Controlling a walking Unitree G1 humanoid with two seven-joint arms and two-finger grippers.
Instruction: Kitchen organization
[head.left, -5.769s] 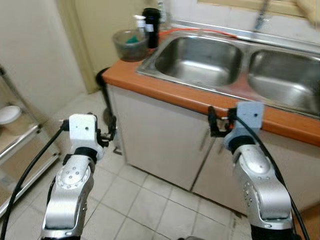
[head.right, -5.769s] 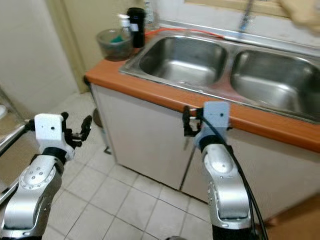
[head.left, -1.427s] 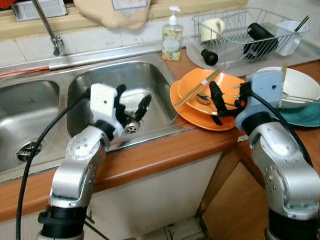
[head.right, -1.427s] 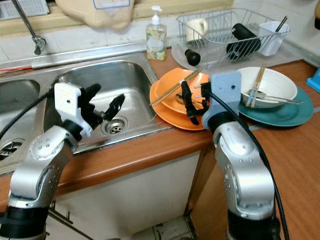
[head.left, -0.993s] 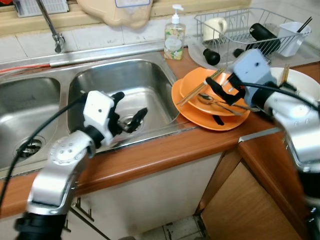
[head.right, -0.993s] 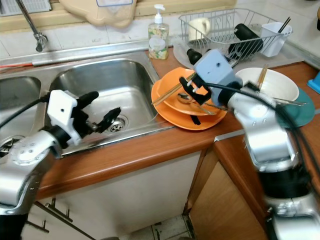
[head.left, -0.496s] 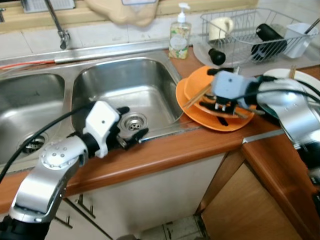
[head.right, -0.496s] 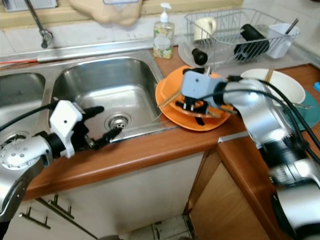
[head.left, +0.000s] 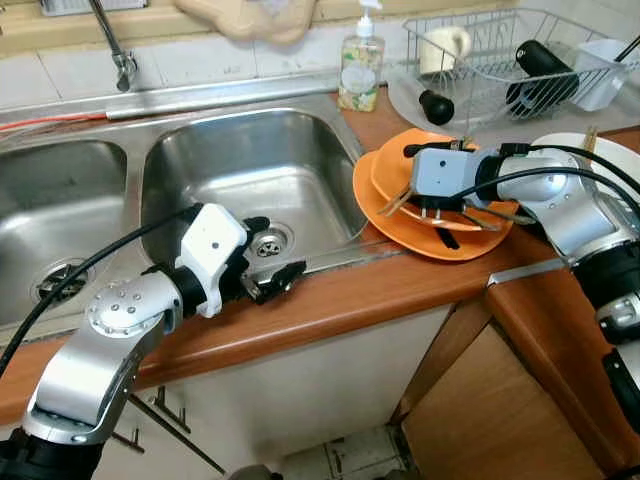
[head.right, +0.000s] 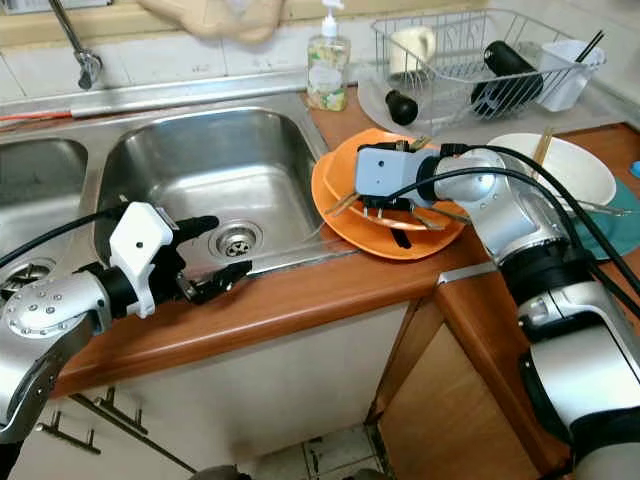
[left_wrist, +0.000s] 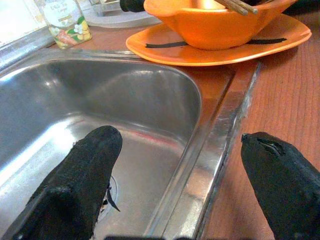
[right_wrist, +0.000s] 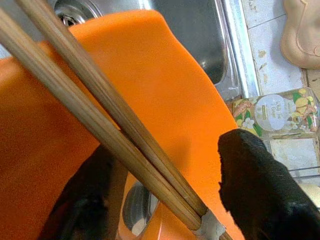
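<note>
While right gripper (head.right: 392, 212) straddles wooden chopsticks (right_wrist: 100, 120), glossy orange bowl (left_wrist: 220, 22).

One soap bottle (head.left: 358, 68), one dish rack (head.left: 500, 60), two sink basins (head.left: 240, 180), several chopsticks (right_wrist: 100, 120), one orange bowl (left_wrist: 220, 22), one orange plate (left_wrist: 210, 50).

- Orange bowl (head.left: 440, 190) on an orange plate (head.left: 400, 225) marked with thin black strokes.
- Tan wooden chopsticks (right_wrist: 100, 120).
- Shiny steel sink (head.left: 240, 190).
- Reddish-brown wood-grain counter (head.left: 330, 300).
- Soap bottle (head.left: 359, 72), yellow-green patterned label.
- White bowl (head.right: 575, 165) on a teal plate (head.right: 612, 236).
</note>
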